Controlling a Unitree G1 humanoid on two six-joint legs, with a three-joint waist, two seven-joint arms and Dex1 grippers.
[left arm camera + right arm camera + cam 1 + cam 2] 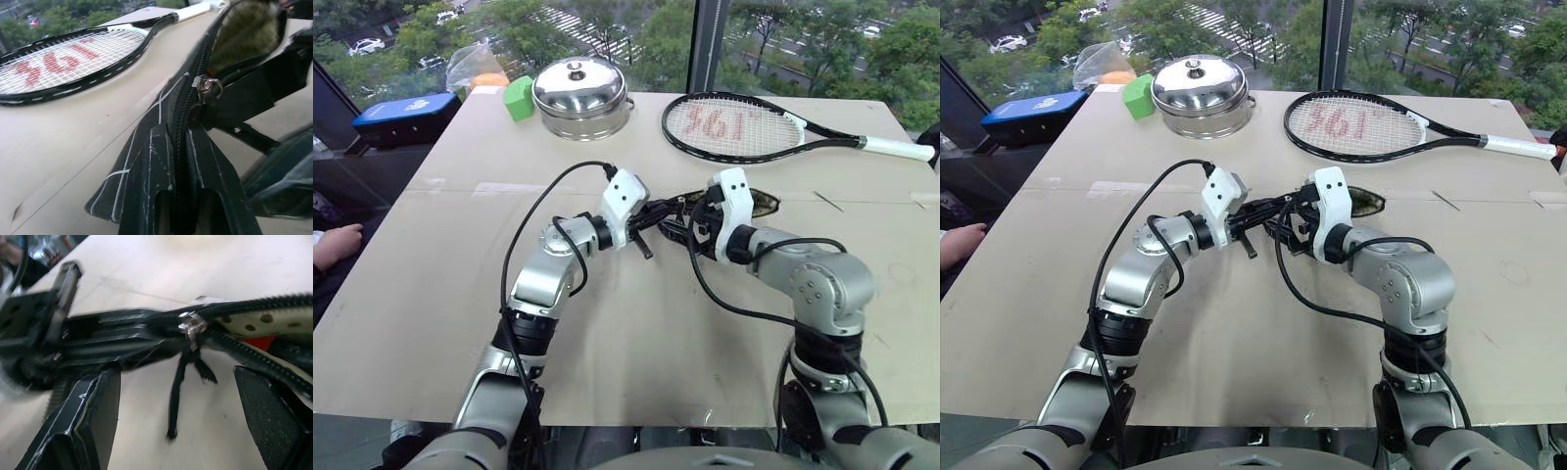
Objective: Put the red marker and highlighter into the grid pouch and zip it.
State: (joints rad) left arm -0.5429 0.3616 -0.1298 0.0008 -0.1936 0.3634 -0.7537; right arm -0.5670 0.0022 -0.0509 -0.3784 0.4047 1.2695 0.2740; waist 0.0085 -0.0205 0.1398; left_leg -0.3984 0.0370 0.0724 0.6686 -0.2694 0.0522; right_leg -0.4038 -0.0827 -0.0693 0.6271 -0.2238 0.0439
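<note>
Black fabric grid pouch (146,161) with white lines sits mid-table, and we see our left hand (178,196) clamped together on its closed end, lifting it just off the beige table (636,333). Our right hand (176,396) has fingers spread wide either side of the silver zipper slider (191,326) and its dangling black pull cord (177,391), not touching either. Pouch mouth is unzipped beyond the slider; a red bit (258,341) shows inside, we can't tell which item. Highlighter not made out. Black tennis racket (744,127), steel lidded pot (579,95) and green block (519,98) lie along the far edge, the block right beside the pot.
</note>
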